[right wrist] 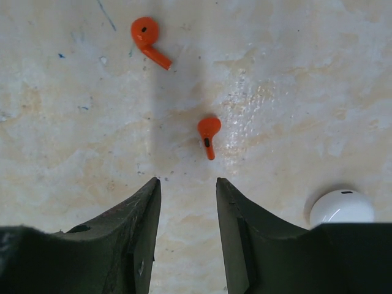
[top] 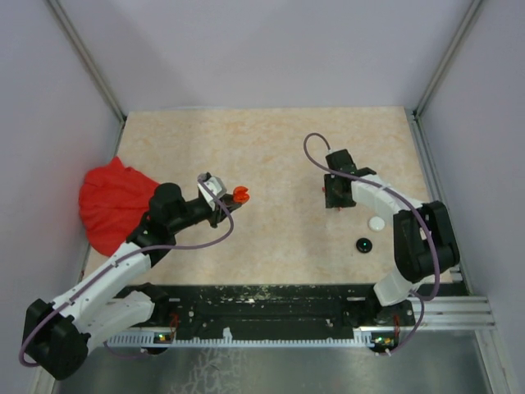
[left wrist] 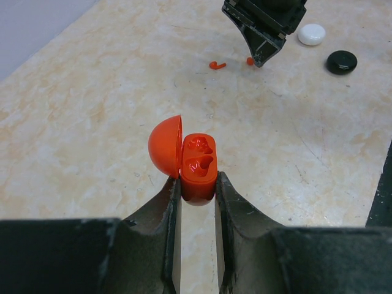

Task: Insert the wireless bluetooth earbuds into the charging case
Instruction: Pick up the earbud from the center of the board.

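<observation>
My left gripper (left wrist: 197,179) is shut on the base of an orange charging case (left wrist: 199,164), held above the table with its round lid (left wrist: 165,147) swung open to the left and both sockets empty. In the top view the charging case (top: 239,194) sits at the tip of the left gripper (top: 221,194). Two orange earbuds lie on the table: one earbud (right wrist: 209,134) just ahead of my right gripper (right wrist: 187,181), the other earbud (right wrist: 149,38) farther off to its left. The right gripper is open, low over the table, with nothing between its fingers.
A white round case (right wrist: 342,208) lies just right of the right gripper, and a black round case (top: 363,244) sits nearer the arm's base. A red cloth (top: 115,201) is bunched at the table's left edge. Metal frame posts stand at the corners.
</observation>
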Robot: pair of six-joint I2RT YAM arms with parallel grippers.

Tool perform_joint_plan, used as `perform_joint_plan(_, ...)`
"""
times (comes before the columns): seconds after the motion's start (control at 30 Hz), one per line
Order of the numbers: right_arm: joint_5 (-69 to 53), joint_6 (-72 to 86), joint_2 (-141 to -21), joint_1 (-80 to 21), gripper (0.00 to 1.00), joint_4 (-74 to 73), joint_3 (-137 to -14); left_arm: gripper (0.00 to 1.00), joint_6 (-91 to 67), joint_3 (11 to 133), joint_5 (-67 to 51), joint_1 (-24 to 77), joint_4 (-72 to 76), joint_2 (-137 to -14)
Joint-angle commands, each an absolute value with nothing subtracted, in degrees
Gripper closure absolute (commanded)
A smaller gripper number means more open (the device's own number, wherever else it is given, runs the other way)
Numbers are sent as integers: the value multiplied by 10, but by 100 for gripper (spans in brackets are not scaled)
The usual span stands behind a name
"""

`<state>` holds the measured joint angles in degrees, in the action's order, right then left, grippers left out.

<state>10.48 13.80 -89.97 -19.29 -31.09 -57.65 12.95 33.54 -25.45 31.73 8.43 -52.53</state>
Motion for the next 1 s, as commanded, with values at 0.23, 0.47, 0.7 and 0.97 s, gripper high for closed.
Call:
perform_joint_plan(0.23, 91, 146, -941, -149, 61, -270, -611, 99, 158, 334, -227, 314, 71, -505)
perform_joint_plan(0.47, 74, 120, -1018, -145, 62, -320, -681, 99, 159, 337, -220, 314, 66, -509)
perform_joint_plan(0.7, 63, 98, -1049, -144, 63, -376, -720, 99, 162, 334, -212, 314, 68, -518)
perform_joint_plan(0.97, 38, 78, -1062, -145, 63, -395, -720, 99, 160, 336, -214, 314, 67, -527)
